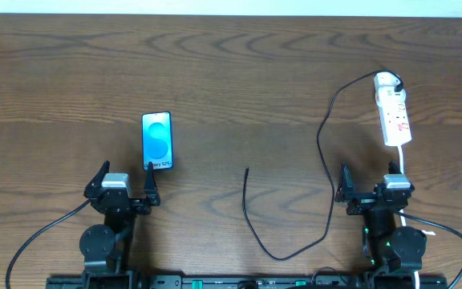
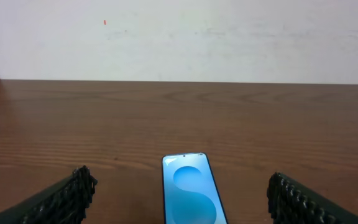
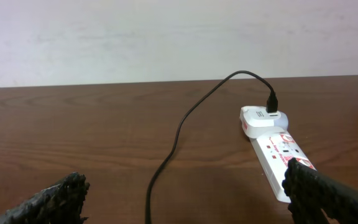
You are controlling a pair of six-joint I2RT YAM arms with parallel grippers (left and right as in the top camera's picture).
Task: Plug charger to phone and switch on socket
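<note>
Dark wood table (image 1: 239,72) beneath a pale wall (image 2: 179,37), at what looks like the very start of the job: both arms sit at the near edge with nothing in hand. Left gripper (image 1: 125,185), jaws spread wide and empty, faces the phone (image 1: 157,140). It lies flat just ahead, screen lit blue and white, its near end between the fingers in the wrist view but untouched. Right gripper (image 1: 369,186), likewise wide open and empty, sits just short of the socket (image 1: 395,116), a white power strip lying lengthwise ahead of it, with its white cord (image 1: 402,156) running back past the gripper. At the strip's far end the charger (image 1: 325,152) is already seated through a white adapter (image 3: 258,118). Its black cable loops back toward the near edge, curls round between the arms and ends in a plug tip (image 1: 247,170) lying loose on the bare wood, well apart from the phone. One link is made, by the look of it, and the rest is left: the tip is not yet picked up or fitted into the phone, and the switch is not yet pressed. Whether any of the red-marked switches is on cannot be read at this size.
</note>
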